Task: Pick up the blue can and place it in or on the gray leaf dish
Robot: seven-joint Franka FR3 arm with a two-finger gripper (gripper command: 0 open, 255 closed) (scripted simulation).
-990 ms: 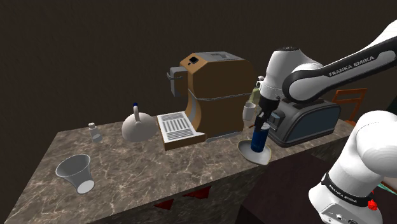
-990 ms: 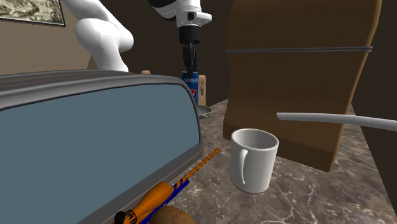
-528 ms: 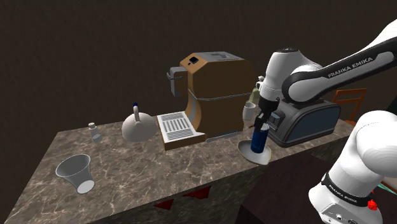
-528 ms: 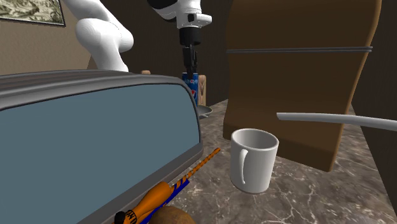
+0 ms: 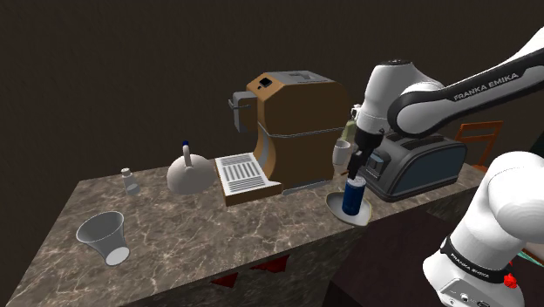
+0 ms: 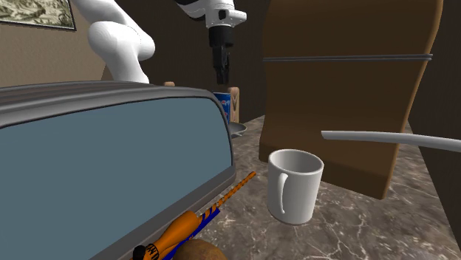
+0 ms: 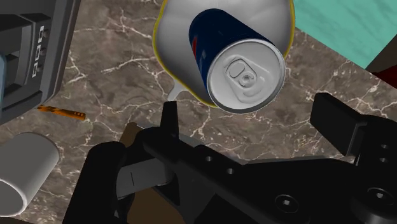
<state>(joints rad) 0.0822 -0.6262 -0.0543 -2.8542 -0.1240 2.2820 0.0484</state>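
Starting from the brown coffee machine [image 5: 296,131] on the marble tabletop [image 5: 200,235], the gray leaf dish [image 5: 336,208] lies just off the machine's front corner, toward the shoulder view's right. The blue can [image 5: 355,197] stands upright in that dish, so its long axis is vertical and its silver lid faces straight up.

Directly above the lid I have the gripper [image 5: 355,172], pointing down along that same axis. It grips nothing. In the wrist view its two black fingers [image 7: 168,121] stand wider apart than the can, with the lid beyond their tips and touching neither. From how things lie, I judge the placing done. What the coming move turns on is that the can sits straight below the gripper, so a plain vertical lift should clear it without tipping it.

Farther right from the coffee machine, past the dish, is the dark toaster [image 5: 418,166].

As for writing, the blue can carries a red and white swirl on its side, but I can't read a name there. The white arm [image 5: 471,87] reads "FRANKA EMIKA" along its link.
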